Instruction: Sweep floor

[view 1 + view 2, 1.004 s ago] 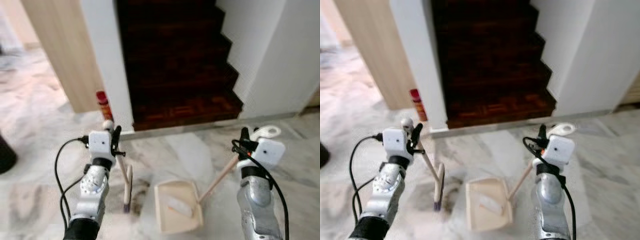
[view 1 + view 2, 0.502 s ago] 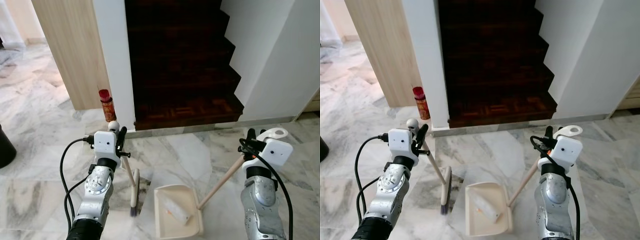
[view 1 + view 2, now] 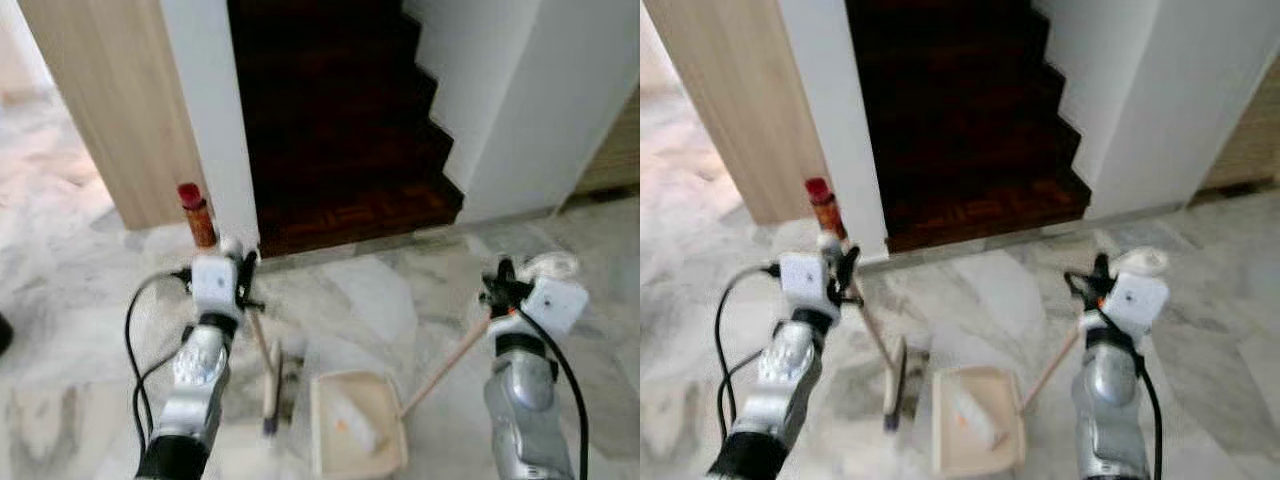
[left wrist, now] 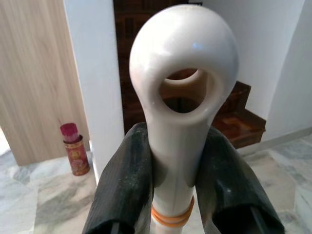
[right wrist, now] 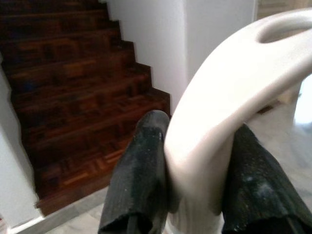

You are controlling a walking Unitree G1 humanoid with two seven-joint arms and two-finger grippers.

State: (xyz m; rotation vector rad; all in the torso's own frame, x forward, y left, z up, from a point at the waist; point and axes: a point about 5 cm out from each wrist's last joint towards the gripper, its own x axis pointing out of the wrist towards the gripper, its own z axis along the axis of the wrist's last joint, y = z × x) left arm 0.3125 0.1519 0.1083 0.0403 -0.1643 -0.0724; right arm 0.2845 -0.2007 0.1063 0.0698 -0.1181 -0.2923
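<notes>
The floor [image 3: 380, 290] here is pale marble with grey swirls, and a dark wooden staircase [image 3: 330, 130] is going up between white walls. A light wooden panel [image 3: 100, 100] is standing to the left of the stairs, past a white wall post [image 3: 205, 110]. A small red can [image 3: 193, 212] with a red cap is sitting on the floor at the foot of that post, on the side away from the stairs.

The robot is standing in front of the bottom step, facing the stairs. Its left gripper [image 4: 173, 180] is squeezing the cream broom [image 3: 268, 375] near the top of its handle, one black finger [image 4: 124, 190] on each side. The handle's round end with a hole in it is sticking out above the fingers. The broom is leaning down from the gripper, and its brush is touching the floor in front of the stairs, a little to the left.

The right gripper [image 5: 187, 180] is squeezing the curved white top of the dustpan handle [image 3: 445, 365] the same way. The stick is slanting down toward the middle. The cream dustpan [image 3: 355, 430] is lying flat on the floor, just beside the brush, on its right. A small pale piece of rubbish [image 3: 360, 425] is lying inside the pan.

The head camera pictures are looking a bit blurry.
</notes>
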